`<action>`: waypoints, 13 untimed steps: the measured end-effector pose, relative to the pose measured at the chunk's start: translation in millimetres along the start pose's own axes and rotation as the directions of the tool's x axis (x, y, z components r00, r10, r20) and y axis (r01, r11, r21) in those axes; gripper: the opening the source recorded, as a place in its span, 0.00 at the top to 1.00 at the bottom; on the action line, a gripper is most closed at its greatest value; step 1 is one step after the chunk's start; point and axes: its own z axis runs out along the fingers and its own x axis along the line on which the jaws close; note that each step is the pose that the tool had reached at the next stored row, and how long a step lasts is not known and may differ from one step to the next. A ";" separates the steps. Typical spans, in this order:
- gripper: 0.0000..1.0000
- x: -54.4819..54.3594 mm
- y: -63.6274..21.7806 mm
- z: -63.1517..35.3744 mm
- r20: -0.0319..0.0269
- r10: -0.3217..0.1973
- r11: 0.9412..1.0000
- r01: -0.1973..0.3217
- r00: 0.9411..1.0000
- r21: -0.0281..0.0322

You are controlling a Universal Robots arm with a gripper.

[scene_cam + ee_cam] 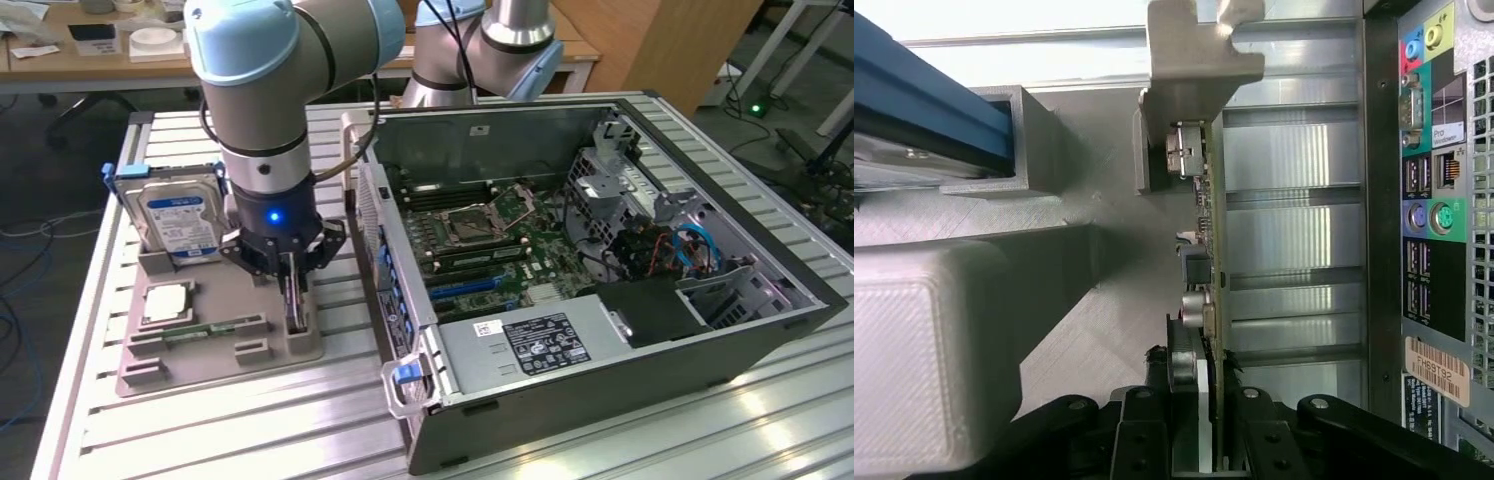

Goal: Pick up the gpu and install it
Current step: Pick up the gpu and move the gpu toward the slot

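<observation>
gpu sits upright on edge in its slot on the grey fixture tray, on the tray side nearest the PC case; its metal bracket is at the end away from the wrist; small parts stick out of one face.

pincer is down over the card's upper edge with the card between its two sides, gap narrow; I see a light sliver beside the card in the wrist view, so I cannot tell if it's clamped or just straddling; card looks seated in the slot.

Same tray also holds: hard drive with blue label, standing upright at the back, to the exterior view's left of the arm and near it; a square processor chip lying flat in front of the drive; memory stick standing on its long edge nearer the tray's front.

Case lies open on its side just beside the tray, on the exterior view's right; inside I see the motherboard, power supply at the near end, blue cables by the drive bays.

Case's rear port panel faces the gpu, close; that wall is between card and motherboard.

All of it is on the slatted metal desk.
</observation>
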 end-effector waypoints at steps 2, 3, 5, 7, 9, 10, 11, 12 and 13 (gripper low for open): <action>0.72 0.0 0.0 -0.1 0.000 0.000 1.000 0.000 1.000 0.000; 0.72 -0.1 0.0 -0.6 0.000 0.000 1.000 0.000 1.000 0.000; 0.72 -0.1 0.0 -4.8 0.000 0.000 1.000 0.000 1.000 0.000; 0.72 -0.1 0.0 -10.5 0.000 0.000 1.000 0.000 1.000 0.000; 0.72 -0.3 0.0 -18.2 0.000 0.000 1.000 0.000 1.000 0.000; 0.72 -0.3 0.0 -22.2 0.000 0.000 1.000 0.000 1.000 0.000; 0.72 -0.3 0.0 -26.2 0.000 0.000 1.000 0.000 1.000 0.000; 0.72 -0.4 0.0 -30.8 0.000 0.000 1.000 0.000 1.000 0.000; 0.72 -0.5 -0.1 -34.9 0.000 0.000 1.000 0.000 1.000 0.000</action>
